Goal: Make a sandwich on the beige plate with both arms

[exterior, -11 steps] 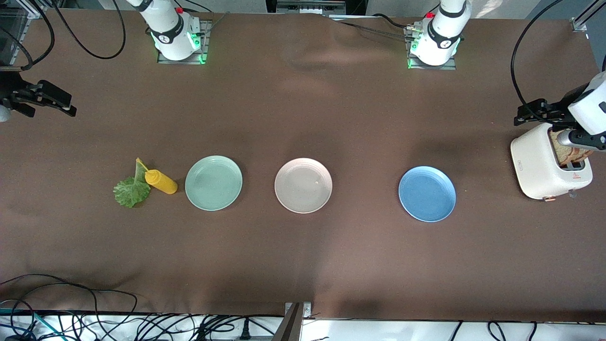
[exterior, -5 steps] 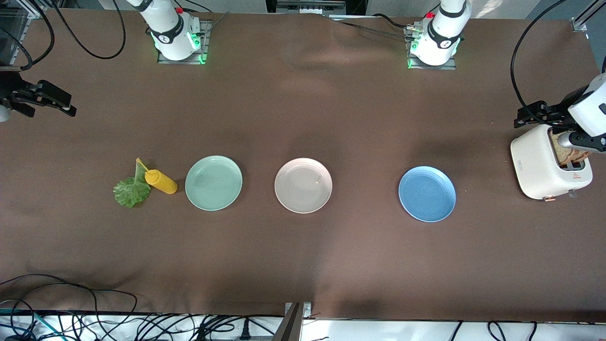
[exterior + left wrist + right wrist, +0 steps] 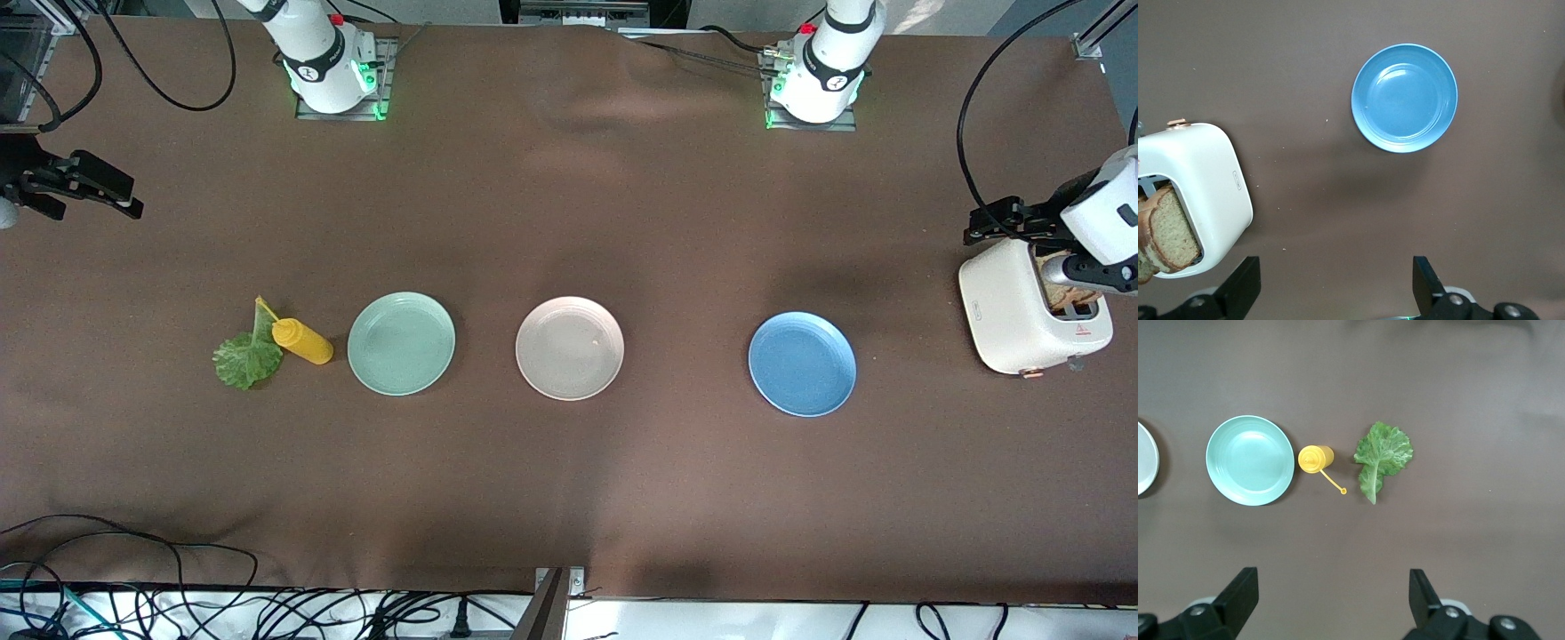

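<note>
Left end effector (image 3: 1331, 293): fingers spread fully, holding nothing, in the air over bare desk beside the white toaster (image 3: 1022, 307) at the left arm's end of the desk (image 3: 569, 498); contact with it appears absent, though the front view is partly blocked. Bread slices (image 3: 1168, 230) stand in the toaster slot. Right end effector (image 3: 1331, 610): wide open, empty, above bare desk near the lettuce leaf (image 3: 245, 357). Beige plate (image 3: 569, 348) lies between the mint-green plate (image 3: 401, 343) and blue plate (image 3: 802, 364).

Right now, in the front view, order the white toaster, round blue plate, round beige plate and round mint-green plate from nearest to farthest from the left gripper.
1. White toaster, off to one side of the open left gripper, at the left arm's end.
2. Round blue plate, next along.
3. Round beige plate, mid-table.
4. Round mint-green plate, toward the right arm's end.
</note>
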Controlling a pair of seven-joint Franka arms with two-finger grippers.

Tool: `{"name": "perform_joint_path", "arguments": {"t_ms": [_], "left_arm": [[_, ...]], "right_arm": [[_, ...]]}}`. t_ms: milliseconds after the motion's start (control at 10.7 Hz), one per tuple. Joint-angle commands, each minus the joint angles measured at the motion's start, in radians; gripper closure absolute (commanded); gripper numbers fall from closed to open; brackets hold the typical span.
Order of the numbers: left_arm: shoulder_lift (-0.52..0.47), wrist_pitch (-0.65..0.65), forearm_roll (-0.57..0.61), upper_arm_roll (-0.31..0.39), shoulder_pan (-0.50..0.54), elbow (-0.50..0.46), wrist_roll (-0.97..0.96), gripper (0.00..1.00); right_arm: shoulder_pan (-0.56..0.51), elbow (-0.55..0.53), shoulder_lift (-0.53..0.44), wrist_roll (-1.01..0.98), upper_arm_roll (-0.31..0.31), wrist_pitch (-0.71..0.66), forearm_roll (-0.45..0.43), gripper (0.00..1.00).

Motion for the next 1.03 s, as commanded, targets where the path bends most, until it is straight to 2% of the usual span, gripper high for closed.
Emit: {"name": "perform_joint_path", "arguments": {"t_ms": [0, 932], "left_arm": [[0.002, 0.022, 0.020, -0.010, -0.001, -0.003, 0.009, 0.00], [-0.001, 0.013, 0.011, -0.008, 0.035, -0.005, 0.014, 0.00]], "right_arm": [[0.002, 0.022, 0.004, 0.007, 0.000, -0.012, -0.010, 0.00], [0.002, 0.022, 0.004, 0.007, 0.000, -0.012, -0.010, 0.00]]}}
